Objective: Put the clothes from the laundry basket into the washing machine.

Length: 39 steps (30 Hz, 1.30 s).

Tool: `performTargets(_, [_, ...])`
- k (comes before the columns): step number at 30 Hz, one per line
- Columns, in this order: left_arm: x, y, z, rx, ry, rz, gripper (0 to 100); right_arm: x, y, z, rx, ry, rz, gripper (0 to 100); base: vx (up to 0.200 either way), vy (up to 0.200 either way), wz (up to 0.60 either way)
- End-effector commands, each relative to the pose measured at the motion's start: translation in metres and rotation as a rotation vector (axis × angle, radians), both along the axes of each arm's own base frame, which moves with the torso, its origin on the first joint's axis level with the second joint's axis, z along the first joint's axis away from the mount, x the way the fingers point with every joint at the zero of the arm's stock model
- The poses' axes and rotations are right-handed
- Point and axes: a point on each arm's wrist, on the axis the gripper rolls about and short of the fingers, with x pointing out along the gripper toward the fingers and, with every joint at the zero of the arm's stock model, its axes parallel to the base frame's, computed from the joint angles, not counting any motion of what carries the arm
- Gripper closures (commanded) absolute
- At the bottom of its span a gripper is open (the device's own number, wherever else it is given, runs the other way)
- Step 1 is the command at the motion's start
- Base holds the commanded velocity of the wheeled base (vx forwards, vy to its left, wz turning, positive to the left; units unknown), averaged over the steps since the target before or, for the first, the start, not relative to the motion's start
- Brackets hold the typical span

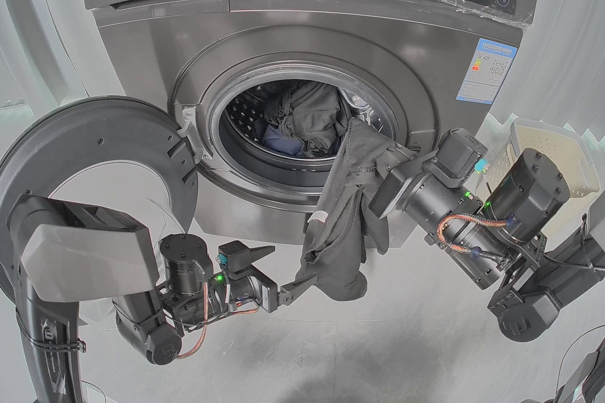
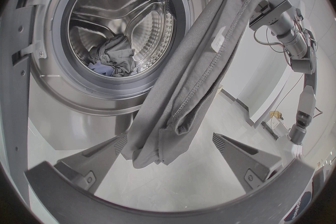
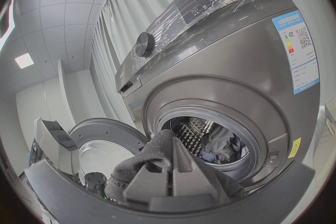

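The grey washing machine [image 1: 157, 45] stands with its round door [image 1: 94, 146] swung open to the left. Dark clothes [image 1: 309, 114] lie in the drum, as the left wrist view [image 2: 113, 55] and right wrist view [image 3: 220, 146] also show. My right gripper [image 1: 381, 165] is shut on a dark grey garment [image 1: 343, 215] at the lower right of the drum opening. The garment hangs down outside the machine. My left gripper [image 1: 283, 269] is open, low by the garment's bottom end. The cloth [image 2: 196, 74] hangs just beyond its fingertips [image 2: 245, 158].
A cream laundry basket [image 1: 554, 152] stands to the right of the machine, behind my right arm. The open door [image 3: 101, 137] takes up the space on the left. Pale bare floor lies in front of the machine.
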Motion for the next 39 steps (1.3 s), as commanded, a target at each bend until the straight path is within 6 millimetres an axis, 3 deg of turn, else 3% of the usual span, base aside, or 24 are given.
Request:
performTargets(1, [0.011, -0.008, -0.014, 0.003, 0.004, -0.003, 0, 0.000, 0.001, -0.001, -0.004, 0.003, 0.005, 100, 0.000, 0.000, 0.00])
performTargets(13, [0.038, -0.025, -0.023, -0.029, -0.058, -0.008, 0, -0.001, 0.002, -0.004, -0.004, 0.014, 0.010, 100, 0.000, 0.000, 0.00])
performTargets(23, [0.044, -0.037, -0.033, -0.030, -0.067, -0.017, 0, -0.001, 0.002, -0.005, -0.006, 0.017, 0.009, 100, 0.000, 0.000, 0.00])
performTargets(24, [0.045, -0.038, -0.033, -0.032, -0.070, -0.018, 100, -0.001, 0.002, -0.005, -0.006, 0.017, 0.009, 100, 0.000, 0.000, 0.00])
performTargets(35, [0.056, -0.038, -0.028, -0.053, -0.109, 0.013, 100, 0.002, 0.003, -0.011, -0.016, 0.030, 0.006, 100, 0.000, 0.000, 0.00])
performTargets(39, [0.047, -0.016, 0.005, -0.065, -0.140, 0.051, 100, 0.006, -0.001, -0.011, -0.019, 0.034, -0.014, 100, 0.000, 0.000, 0.00])
